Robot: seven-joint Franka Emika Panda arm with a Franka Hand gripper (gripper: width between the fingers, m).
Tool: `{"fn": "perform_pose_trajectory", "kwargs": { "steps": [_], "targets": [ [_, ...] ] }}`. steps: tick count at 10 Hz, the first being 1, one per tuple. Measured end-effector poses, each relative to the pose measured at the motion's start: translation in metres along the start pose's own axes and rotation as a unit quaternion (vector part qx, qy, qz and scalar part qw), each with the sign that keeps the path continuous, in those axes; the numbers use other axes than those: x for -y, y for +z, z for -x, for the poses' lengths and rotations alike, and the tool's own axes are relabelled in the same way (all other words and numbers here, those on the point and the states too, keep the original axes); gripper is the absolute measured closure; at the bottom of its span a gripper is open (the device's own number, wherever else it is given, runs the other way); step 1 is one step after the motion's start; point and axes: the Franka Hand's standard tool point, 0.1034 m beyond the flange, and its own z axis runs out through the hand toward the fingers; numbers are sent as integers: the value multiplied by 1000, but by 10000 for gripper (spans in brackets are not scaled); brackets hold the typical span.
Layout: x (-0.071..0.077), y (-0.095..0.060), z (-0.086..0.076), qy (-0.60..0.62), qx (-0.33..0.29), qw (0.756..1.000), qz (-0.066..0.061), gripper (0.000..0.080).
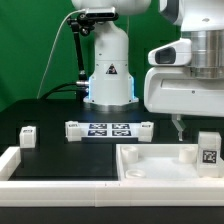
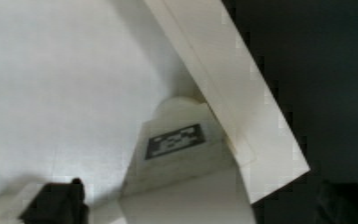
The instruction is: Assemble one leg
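Note:
A small white leg (image 1: 208, 150) with a black-and-white tag stands on the exterior view's right, against the large white square piece (image 1: 150, 165) with a raised rim. My gripper (image 1: 178, 130) hangs low over that piece, right above the leg. In the wrist view the tagged leg (image 2: 176, 150) stands beside the rim (image 2: 229, 90), between my fingers. Two dark fingertips show, each with a gap to the leg. My gripper (image 2: 185, 208) is open and holds nothing. A second leg (image 1: 27, 135) stands far on the exterior view's left.
The marker board (image 1: 108, 129) lies on the black table behind the square piece. The robot base (image 1: 108, 70) stands behind it. A white raised border (image 1: 12, 165) runs along the exterior view's left and front.

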Motion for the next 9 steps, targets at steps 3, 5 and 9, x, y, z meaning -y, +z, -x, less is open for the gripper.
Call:
{"fn": "perform_pose_trajectory", "kwargs": {
  "steps": [3,5,9],
  "targets": [
    [-2,1,-1,-99,-2,995,1,151],
    [-3,1,-1,-120,-2,993,1,408],
    [-2,1,-1,-69,-1,998,-3,509]
  ]
}}
